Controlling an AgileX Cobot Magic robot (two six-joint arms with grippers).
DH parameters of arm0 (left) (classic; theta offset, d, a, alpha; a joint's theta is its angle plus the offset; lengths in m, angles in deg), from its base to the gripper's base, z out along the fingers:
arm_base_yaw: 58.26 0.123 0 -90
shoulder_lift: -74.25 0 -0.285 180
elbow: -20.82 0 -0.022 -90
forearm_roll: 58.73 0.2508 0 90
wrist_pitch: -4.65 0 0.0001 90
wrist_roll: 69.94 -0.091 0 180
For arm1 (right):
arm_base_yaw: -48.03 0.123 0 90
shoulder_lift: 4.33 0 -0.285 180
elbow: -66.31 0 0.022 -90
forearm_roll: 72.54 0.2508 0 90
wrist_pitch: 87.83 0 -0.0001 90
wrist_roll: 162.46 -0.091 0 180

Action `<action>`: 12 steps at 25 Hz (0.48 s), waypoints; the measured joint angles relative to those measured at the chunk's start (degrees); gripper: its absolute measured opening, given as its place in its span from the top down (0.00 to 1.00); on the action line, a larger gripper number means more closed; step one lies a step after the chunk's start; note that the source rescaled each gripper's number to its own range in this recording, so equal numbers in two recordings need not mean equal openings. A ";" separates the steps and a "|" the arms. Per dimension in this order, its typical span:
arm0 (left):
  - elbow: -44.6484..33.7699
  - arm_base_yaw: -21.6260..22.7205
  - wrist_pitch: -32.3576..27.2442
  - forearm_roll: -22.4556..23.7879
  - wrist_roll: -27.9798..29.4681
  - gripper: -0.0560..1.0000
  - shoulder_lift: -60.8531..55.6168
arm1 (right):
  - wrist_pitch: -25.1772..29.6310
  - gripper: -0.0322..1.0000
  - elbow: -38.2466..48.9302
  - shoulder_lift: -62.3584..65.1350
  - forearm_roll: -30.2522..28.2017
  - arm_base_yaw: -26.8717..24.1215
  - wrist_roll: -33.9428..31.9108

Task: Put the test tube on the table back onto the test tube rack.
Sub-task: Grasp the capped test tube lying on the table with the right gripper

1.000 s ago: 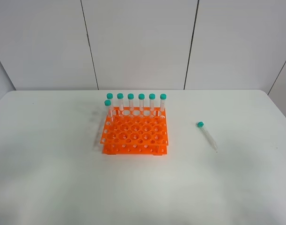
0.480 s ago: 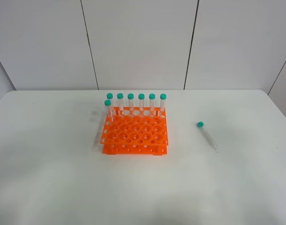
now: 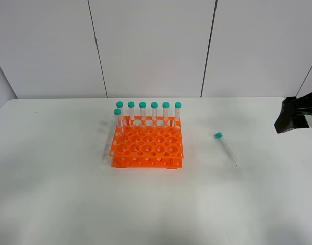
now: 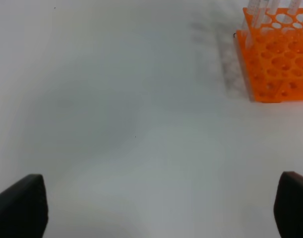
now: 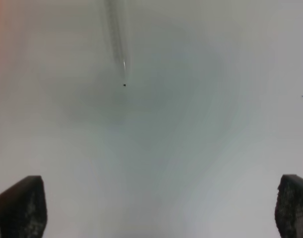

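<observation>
The test tube (image 3: pixel 226 148), clear with a teal cap, lies flat on the white table (image 3: pixel 69 194), to the right of the orange test tube rack (image 3: pixel 147 149). Several capped tubes (image 3: pixel 154 112) stand in the rack's back row and far left corner. My right gripper (image 3: pixel 291 117) hangs as a dark shape at the right edge, apart from the lying tube. In the right wrist view my right gripper (image 5: pixel 156 208) is open over bare table, with the blurred test tube (image 5: pixel 117 42) ahead. My left gripper (image 4: pixel 156 208) is open, and the rack (image 4: pixel 277 64) sits off to one side.
A white panelled wall (image 3: pixel 150 46) rises behind the table. The table's far right corner and right edge (image 3: pixel 301 109) lie near the right arm. Bare white surface surrounds the rack and tube.
My right gripper has come into the exterior high view at the right edge. The rack, the standing tubes and the lying test tube have not moved.
</observation>
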 joint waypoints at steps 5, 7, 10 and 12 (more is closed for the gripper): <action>0.00 0.00 0.00 0.00 0.00 0.00 0.00 | 0.36 0.00 -5.70 -13.04 0.06 0.05 1.96; 0.00 0.00 0.00 0.00 0.00 0.00 0.00 | -0.16 0.00 -7.75 -17.29 -0.17 0.93 2.08; 0.00 0.00 0.00 0.00 0.00 0.00 0.00 | -2.02 0.00 -9.71 -21.79 -0.26 4.31 2.66; 0.00 0.00 0.00 0.00 0.00 0.00 0.00 | -3.86 0.00 -10.29 -24.08 -0.14 6.24 2.99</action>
